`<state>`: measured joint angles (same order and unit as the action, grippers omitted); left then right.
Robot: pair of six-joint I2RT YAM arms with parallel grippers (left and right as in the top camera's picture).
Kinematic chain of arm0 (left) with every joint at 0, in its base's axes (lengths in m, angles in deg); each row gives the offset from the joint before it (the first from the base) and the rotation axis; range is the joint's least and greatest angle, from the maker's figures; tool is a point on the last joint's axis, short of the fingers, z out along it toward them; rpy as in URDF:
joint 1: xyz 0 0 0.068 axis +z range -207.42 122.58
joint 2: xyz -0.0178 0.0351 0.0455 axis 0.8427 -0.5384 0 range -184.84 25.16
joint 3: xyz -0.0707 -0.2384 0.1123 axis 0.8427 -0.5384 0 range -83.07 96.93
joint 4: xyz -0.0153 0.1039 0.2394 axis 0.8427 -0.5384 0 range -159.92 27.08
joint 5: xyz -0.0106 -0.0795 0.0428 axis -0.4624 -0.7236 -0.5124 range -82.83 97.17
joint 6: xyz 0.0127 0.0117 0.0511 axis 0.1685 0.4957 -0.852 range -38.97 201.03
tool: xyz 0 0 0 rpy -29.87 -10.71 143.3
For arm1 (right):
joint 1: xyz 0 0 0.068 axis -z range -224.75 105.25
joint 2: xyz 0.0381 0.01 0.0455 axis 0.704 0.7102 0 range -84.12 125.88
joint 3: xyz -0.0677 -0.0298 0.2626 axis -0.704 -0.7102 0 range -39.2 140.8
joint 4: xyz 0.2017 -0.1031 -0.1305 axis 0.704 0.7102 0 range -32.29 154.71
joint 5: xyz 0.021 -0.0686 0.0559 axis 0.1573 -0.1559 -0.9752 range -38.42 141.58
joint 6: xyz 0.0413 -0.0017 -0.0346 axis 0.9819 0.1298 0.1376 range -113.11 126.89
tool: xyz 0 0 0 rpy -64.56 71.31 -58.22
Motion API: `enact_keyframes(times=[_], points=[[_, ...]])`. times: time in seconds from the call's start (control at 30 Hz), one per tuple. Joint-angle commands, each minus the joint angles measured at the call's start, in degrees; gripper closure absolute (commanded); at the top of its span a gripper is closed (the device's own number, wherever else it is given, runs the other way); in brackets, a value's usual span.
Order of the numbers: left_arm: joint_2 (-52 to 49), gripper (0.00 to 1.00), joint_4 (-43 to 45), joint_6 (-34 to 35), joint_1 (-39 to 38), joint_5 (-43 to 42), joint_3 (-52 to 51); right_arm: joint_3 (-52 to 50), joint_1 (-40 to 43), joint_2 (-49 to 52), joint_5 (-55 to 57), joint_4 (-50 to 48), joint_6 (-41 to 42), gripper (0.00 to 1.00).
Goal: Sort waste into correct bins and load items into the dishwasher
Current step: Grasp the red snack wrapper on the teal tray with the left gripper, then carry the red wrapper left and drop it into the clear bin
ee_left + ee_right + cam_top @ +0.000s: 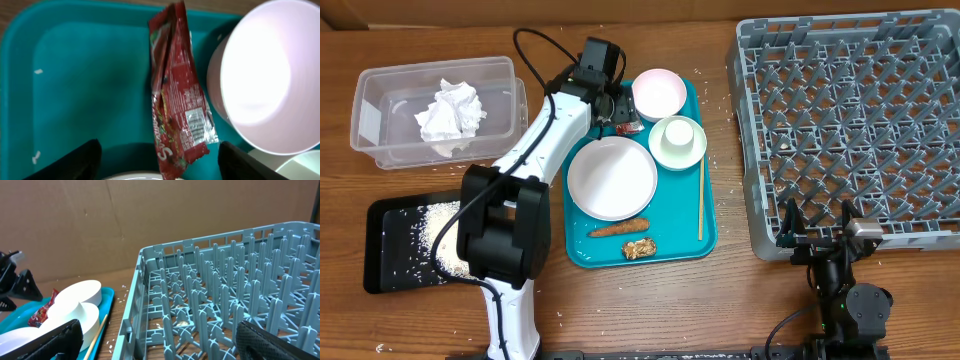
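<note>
Grey dish rack [850,120] sits at the right of the counter [740,300]. The right gripper [817,222] hovers at the rack's near edge, jaws wide apart and empty. Teal tray [670,212] at centre carries white plate [612,178], pink bowl [658,95] and red wrapper [177,95]. Clear tub [380,110] at far left holds crumpled napkin [450,115]. The wrapper lies just beside the pink bowl. The left gripper [160,152] is over it, fingers apart on either side, not touching.

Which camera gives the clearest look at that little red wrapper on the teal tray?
The left wrist view: the red wrapper lies close-up beside the pink bowl. Overhead it is only a tiny red patch by the dishes; the right wrist view catches just a distant sliver.
</note>
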<state>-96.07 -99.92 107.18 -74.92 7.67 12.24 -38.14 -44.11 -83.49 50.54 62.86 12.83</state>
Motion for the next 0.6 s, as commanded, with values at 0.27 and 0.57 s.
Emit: enact_keyframes(times=[0.27,0.57], points=[[-4.7,0.37,0.5,-0.2,0.2,-3.1,-1.4,-0.6,-0.3,-0.5,0.5,-0.3,-0.4,0.00],[-4.7,0.76,1.7,-0.3,0.2,-2.9,-1.3,-0.6,-0.3,-0.5,0.5,-0.3,-0.4,0.00]])
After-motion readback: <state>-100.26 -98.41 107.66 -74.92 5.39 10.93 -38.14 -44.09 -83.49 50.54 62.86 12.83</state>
